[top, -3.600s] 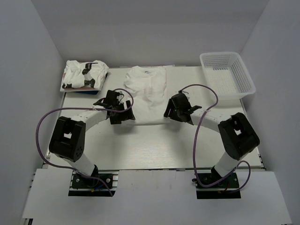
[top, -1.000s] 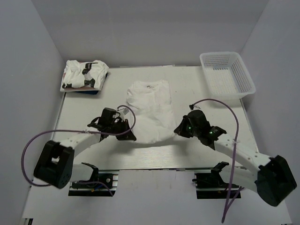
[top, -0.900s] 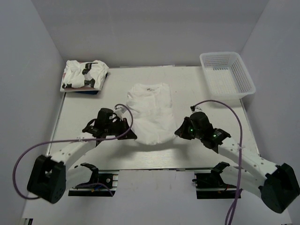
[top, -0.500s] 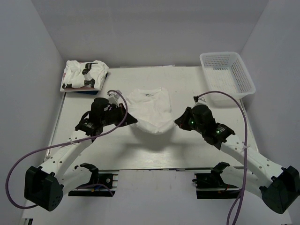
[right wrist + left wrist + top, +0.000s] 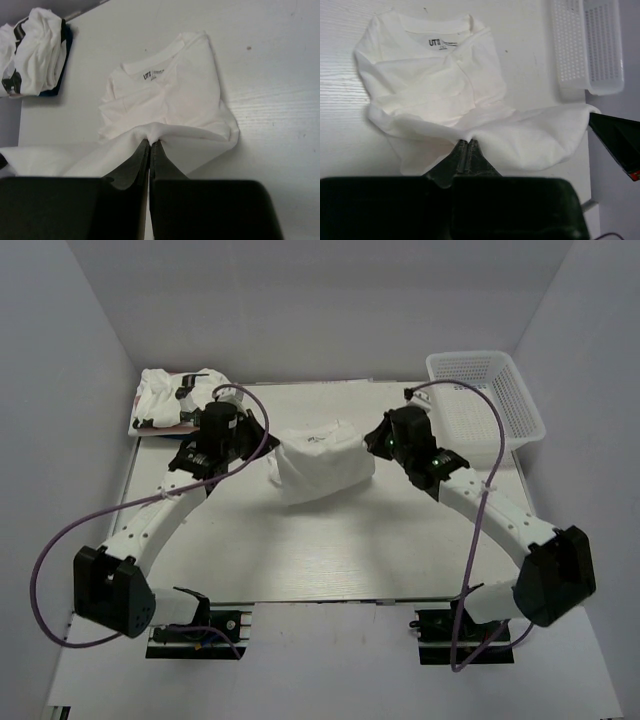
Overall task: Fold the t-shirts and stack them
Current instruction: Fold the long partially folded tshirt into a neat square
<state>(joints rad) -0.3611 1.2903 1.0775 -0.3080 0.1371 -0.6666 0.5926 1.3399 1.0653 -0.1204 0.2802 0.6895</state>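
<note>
A: The left gripper [image 5: 465, 150] has its jaws pinched together on cloth. Is the right gripper [image 5: 150, 150] the same?

B: Yes. Each is clamped on one corner of the hem [image 5: 530, 145] of the plain white t-shirt [image 5: 322, 468], the left one at the left corner and the right one at the right.

A: Where is the shirt?

B: In the middle of the table [image 5: 330, 560], towards the far side. It is between the folded pile [image 5: 180, 400] at the far left and the basket [image 5: 487, 400] at the far right, and well apart from both.

A: Which way does it point?

B: The collar [image 5: 440, 35] is at the far end, label up. The body runs near to far, so that is its long axis. The hem is lifted over the body and stretched left to right between the grippers.

A: So which way does the next move go?

B: Far and down, I'd judge. The collar lies just beyond both grippers and about equally close to each. Lowering the two corners together should keep the hem square to the collar. If one arm leads, the fold will probably skew.
</note>
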